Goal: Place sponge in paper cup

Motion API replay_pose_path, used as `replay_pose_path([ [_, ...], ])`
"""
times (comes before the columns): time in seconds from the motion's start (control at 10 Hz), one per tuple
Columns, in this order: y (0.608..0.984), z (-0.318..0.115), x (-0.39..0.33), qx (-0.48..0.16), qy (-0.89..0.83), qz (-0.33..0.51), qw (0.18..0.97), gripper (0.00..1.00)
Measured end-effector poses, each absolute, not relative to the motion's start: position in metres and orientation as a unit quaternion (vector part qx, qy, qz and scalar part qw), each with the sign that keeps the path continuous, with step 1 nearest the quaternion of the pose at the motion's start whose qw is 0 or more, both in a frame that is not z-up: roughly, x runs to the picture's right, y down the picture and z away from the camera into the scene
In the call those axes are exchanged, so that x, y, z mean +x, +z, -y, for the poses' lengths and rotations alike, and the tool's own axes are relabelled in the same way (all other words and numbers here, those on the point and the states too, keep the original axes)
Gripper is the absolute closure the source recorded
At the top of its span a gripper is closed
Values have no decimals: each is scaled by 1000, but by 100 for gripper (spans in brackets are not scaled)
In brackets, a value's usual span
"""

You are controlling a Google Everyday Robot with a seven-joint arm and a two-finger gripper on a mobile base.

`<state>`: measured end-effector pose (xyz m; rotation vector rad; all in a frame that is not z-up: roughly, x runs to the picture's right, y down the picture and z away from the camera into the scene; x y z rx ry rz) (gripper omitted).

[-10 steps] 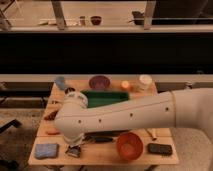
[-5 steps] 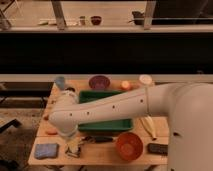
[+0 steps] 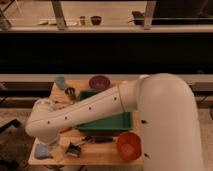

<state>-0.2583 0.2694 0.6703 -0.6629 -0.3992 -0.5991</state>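
Note:
The light-blue sponge lies flat at the table's front left corner. My white arm sweeps from the right across the table to a bend above the sponge. The gripper shows as the arm's pale, open end over the table's front edge, just above and right of the sponge and apart from it. A pale bluish cup stands upright at the back left corner, far from the sponge. No other cup shows; the arm covers the back right of the table.
A purple bowl and a small dark jar sit at the back. A green tray fills the middle. An orange bowl and a black tool lie at the front of the wooden table.
My arm has swung further left and nearer the camera. It now covers the white cup at the back right and the black block at the front right. The sponge has not moved.

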Motion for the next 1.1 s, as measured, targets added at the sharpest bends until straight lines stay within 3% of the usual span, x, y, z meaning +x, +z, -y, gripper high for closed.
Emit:
replay_pose_path([
  [0.6, 714, -258, -271, -309, -256, 209, 892, 20],
  [1.1, 720, -286, -284, -340, -217, 203, 892, 20],
])
